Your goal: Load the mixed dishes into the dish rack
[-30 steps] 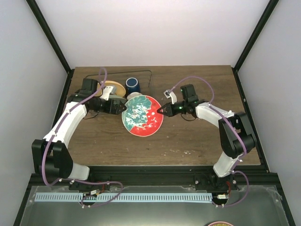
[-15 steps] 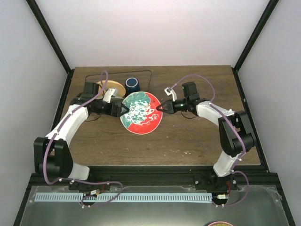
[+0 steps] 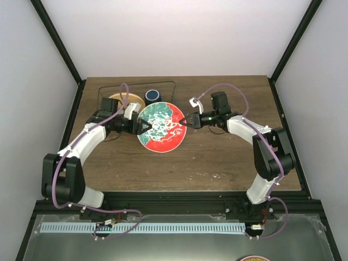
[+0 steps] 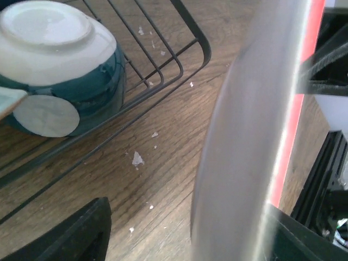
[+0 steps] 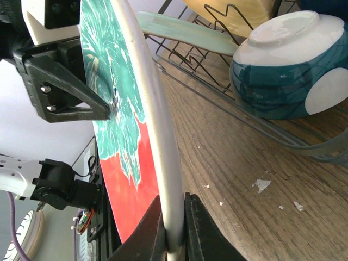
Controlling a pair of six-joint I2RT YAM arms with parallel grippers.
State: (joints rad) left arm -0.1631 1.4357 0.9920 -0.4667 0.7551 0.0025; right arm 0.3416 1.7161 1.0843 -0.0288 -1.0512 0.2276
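Brown wooden table, white walls, and the red-and-green plate is held up in the air by the dish rack corner, green swirls over a red border. The right gripper pinches its rim tight. The left gripper straddles the opposite edge, jaws apart (one finger against the face). The left wrist sees the plate only as blur. From overhead the plate hides the white-and-teal bowl; both wrist cameras catch it upside down in the rack.
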